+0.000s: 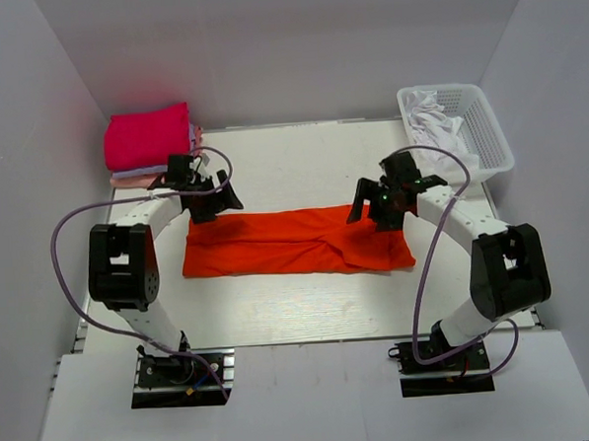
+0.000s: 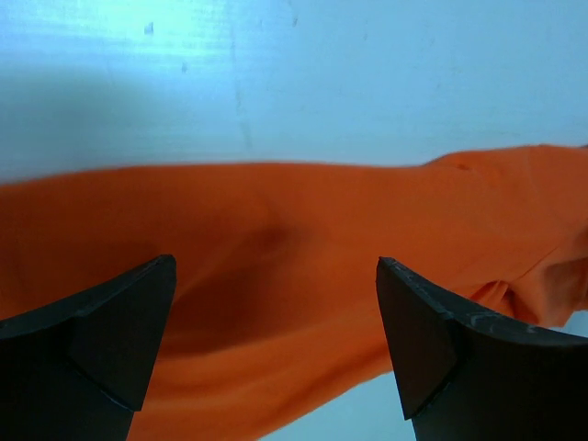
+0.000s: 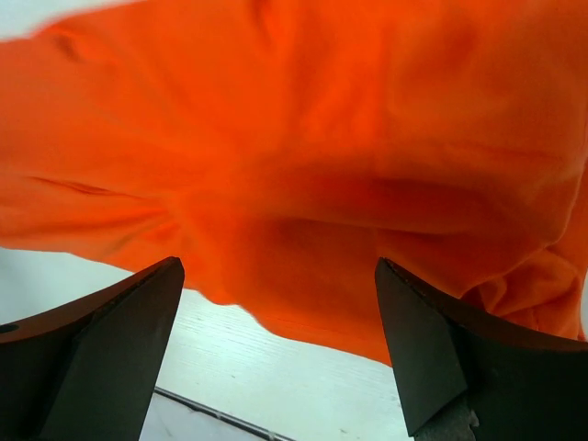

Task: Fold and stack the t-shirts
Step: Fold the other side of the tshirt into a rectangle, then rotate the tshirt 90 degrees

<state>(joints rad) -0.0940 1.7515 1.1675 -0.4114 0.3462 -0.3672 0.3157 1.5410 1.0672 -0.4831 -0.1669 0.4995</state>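
On the white tabletop (image 1: 292,171), walled in by white panels (image 1: 266,44), the bright orange-red cloth t-shirt (image 1: 296,242) lies as a long strip at mid-frame. The left gripper (image 2: 276,266) and right gripper (image 3: 278,266) hang over its ends, jaws spread wide, holding nothing.

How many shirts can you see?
5: the orange-red shirt lies flat mid-table; a white shirt lies in the basket; at far left, the magenta-pink shirt lies on the lavender shirt and light pink shirt, only their edges showing. More may be hidden underneath.
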